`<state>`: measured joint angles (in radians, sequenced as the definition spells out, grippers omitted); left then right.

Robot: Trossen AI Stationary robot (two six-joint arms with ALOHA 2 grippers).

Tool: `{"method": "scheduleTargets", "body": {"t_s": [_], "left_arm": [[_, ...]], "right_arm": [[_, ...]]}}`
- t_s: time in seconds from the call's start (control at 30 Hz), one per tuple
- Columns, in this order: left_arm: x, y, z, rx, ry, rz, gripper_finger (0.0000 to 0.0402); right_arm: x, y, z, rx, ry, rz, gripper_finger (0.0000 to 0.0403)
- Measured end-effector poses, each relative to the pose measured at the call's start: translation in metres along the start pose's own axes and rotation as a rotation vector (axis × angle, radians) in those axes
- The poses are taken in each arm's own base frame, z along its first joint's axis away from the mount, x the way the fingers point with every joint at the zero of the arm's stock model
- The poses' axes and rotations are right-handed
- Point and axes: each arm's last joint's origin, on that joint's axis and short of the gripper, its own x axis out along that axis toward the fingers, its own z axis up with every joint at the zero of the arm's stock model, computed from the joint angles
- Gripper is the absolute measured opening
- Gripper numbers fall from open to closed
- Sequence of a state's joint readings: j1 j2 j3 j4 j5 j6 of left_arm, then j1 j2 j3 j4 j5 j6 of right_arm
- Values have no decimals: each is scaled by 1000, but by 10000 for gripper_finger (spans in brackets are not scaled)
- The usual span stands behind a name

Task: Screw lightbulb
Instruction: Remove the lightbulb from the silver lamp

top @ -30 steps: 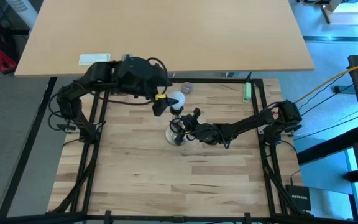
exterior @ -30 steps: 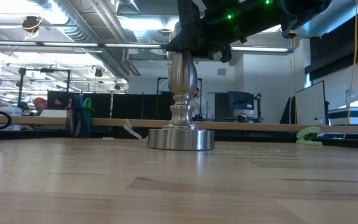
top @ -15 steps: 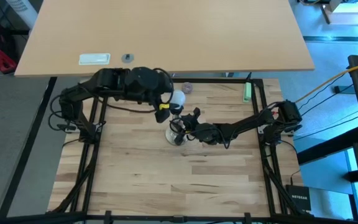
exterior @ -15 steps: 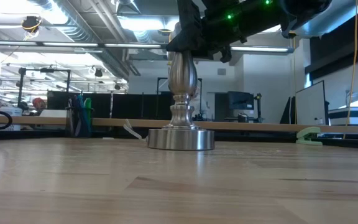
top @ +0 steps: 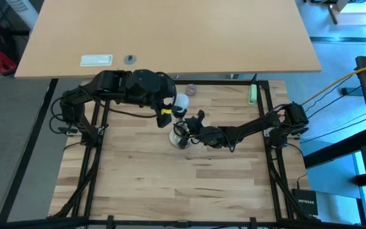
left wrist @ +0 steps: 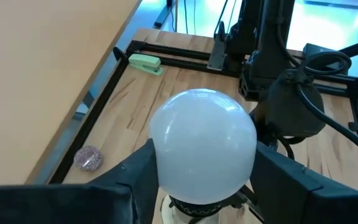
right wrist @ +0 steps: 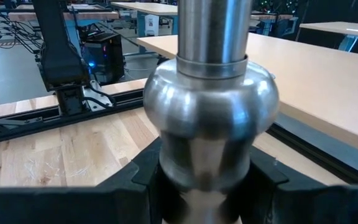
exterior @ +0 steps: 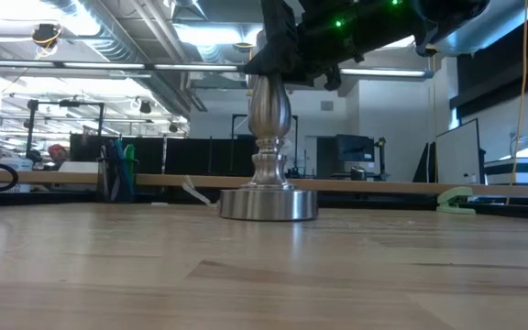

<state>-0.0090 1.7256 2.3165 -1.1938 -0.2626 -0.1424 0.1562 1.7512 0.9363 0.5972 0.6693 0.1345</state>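
The white frosted lightbulb (left wrist: 204, 143) sits between my left gripper's (left wrist: 207, 180) fingers, above the silvery stand (top: 182, 137) at the table's middle. It also shows in the high view (top: 181, 101). Its narrow base (left wrist: 201, 210) meets the stand's dark socket; how far in it sits is hidden. The stand rests upright on its round foot (exterior: 269, 203). My right gripper (right wrist: 207, 186) is shut on the stand's stem. In the low view the bulb is out of view above the picture. My left gripper pinches the bulb below the widest part of its globe (left wrist: 160, 155) between its two fingers, one on each side. The fingers come slanting down from the table's left. The bulb stands globe up over the stand's top. My right gripper pinches the stand's bulging stem (right wrist: 166, 155) between its two fingers (right wrist: 145, 177), coming from the table's right, slanting down. The stand stays upright with its foot on the table.
A small greyish round knob (top: 190, 90) lies near the far edge. A green object (top: 252, 94) lies at the far right by the black frame rail. A large tan tabletop (top: 170, 32) lies beyond the far edge.
My left gripper has turned about its wrist and shut on the bulb, and its arm has swung slightly toward the stand. The bulb has stayed above the stand's top. My right gripper and the stand have kept their place.
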Motion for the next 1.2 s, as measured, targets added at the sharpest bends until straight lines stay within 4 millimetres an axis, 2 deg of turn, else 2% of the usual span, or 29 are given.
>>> {"method": "scheduleTargets", "body": {"t_s": [0.27, 0.47, 0.53, 0.6, 0.7, 0.83, 1.0, 1.2], "left_arm": [[-4, 2, -1, -14, 5, 1, 194], [4, 0, -5, 1, 44, 14, 194], [8, -1, -5, 7, 47, 17, 195], [9, -3, -4, 9, 42, 14, 200], [9, -3, -5, 27, 51, 15, 204], [9, -3, -6, 31, 58, 15, 206], [10, -3, -5, 29, 55, -25, 222], [14, 3, -2, 19, 34, -20, 284]], "right_arm": [[0, 0, 0, 0, 3, 1, 138], [0, 1, 2, 17, -23, 10, 138], [-1, 0, 3, 17, -26, 15, 167], [-2, 0, 4, 14, -20, 21, 217], [-10, 0, 15, 36, -50, 35, 281], [-25, 2, 33, 6, -94, 35, 319], [-45, 3, 56, -1, -157, 66, 315], [-57, 4, 65, -19, -161, 85, 294]]}}
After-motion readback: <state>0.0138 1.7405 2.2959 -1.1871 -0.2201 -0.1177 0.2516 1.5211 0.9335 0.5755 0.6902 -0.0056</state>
